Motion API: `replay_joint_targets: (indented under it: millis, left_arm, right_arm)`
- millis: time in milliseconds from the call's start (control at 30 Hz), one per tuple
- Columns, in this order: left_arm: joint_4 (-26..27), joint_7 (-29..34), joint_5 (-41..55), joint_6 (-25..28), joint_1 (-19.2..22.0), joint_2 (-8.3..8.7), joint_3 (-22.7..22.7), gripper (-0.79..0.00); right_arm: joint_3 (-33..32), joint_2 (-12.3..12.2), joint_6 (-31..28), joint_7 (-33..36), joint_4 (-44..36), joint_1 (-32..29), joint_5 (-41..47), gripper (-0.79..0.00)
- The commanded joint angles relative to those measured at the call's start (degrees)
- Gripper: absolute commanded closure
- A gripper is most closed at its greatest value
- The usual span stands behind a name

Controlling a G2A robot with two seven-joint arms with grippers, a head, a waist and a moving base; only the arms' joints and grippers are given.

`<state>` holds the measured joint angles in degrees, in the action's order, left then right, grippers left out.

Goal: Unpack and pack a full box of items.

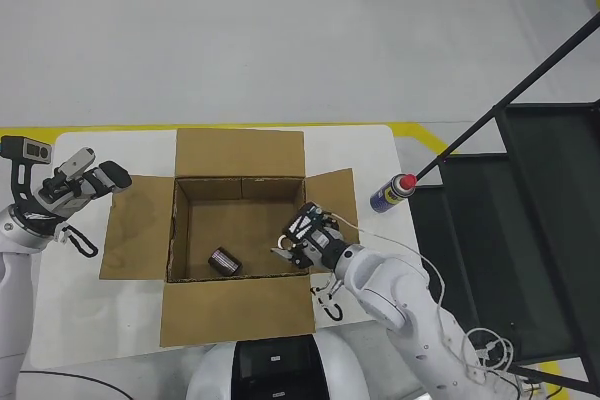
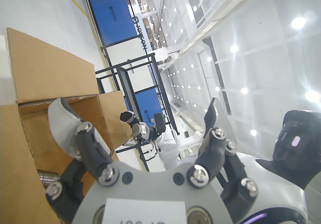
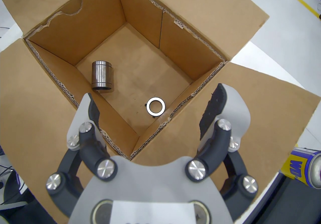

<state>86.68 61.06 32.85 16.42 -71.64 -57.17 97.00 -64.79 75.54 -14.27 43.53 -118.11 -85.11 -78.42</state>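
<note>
The open cardboard box point(image 1: 240, 152) sits mid-frame on the white surface point(image 1: 80, 300), holding a steel cylinder point(image 1: 224, 262) lying on its side and a white ring point(image 3: 155, 106). The right end effector point(image 1: 292, 232) hangs over the box's right side, spread and empty. The left end effector point(image 1: 98, 168), at far left, is also spread. A spray can point(image 1: 391, 192) lies right of the box.

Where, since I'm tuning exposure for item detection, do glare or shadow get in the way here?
Left wrist view: the ceiling lights flare with streaks across the upper room. Right wrist view: light is even, though the metal ring gleams white on the floor of the box. Top view: the walls shade the box floor, and the cylinder reads dark.
</note>
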Motion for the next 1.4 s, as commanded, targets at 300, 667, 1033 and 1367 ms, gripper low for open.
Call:
replay_joint_targets:
  millis: [300,667,1033,1367]
  left_arm:
    - [0.0,0.0,0.0,0.0,0.0,0.00,0.0,-0.785]
    - [0.0,0.0,0.0,0.0,0.0,0.00,0.0,-0.785]
    - [0.0,0.0,0.0,0.0,0.0,0.00,0.0,-0.785]
    - [0.0,0.0,0.0,0.0,0.0,0.00,0.0,-0.785]
  right_arm:
    - [17.5,4.3,7.4,19.8,11.1,19.8,5.8,-0.785]
    - [22.4,7.8,18.4,23.2,24.1,28.8,11.8,-0.785]
    - [22.4,7.8,18.4,23.2,24.1,28.8,11.8,-0.785]
    - [25.7,10.2,18.3,24.1,31.4,33.9,17.8,-0.785]
